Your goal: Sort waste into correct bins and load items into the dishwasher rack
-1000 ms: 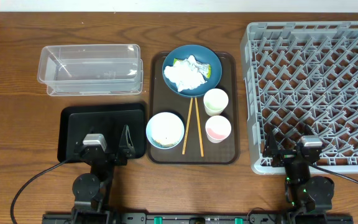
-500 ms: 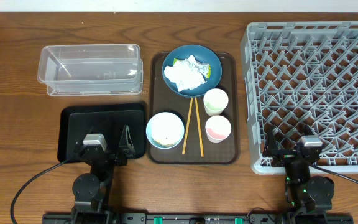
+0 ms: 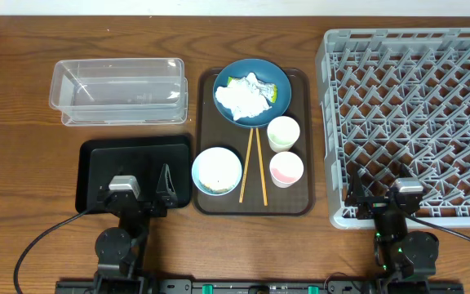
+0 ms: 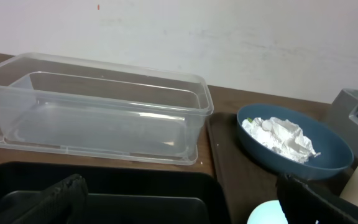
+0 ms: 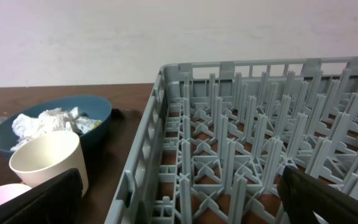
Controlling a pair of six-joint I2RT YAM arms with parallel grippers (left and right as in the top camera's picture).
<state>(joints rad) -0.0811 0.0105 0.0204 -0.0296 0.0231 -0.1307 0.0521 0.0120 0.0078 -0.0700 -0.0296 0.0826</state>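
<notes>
A crumpled white tissue (image 3: 246,98) with a yellow-green wrapper lies in the dark blue dish (image 3: 228,75) on the brown tray; both show in the left wrist view (image 4: 281,135). The white bowl (image 3: 216,171), greenish cup (image 3: 283,133), pinkish cup (image 3: 286,170) and two chopsticks (image 3: 253,166) sit on that tray. The clear tub (image 3: 119,91) and black tray (image 3: 96,159) lie at left, the grey rack (image 3: 414,114) at right. My left gripper (image 3: 134,193) is open over the black tray's near edge. My right gripper (image 3: 384,200) is open over the rack's near left corner.
The brown serving tray (image 3: 300,90) lies between the bins and the rack. A pale wall runs along the table's far edge. Cables trail from both grippers at the front.
</notes>
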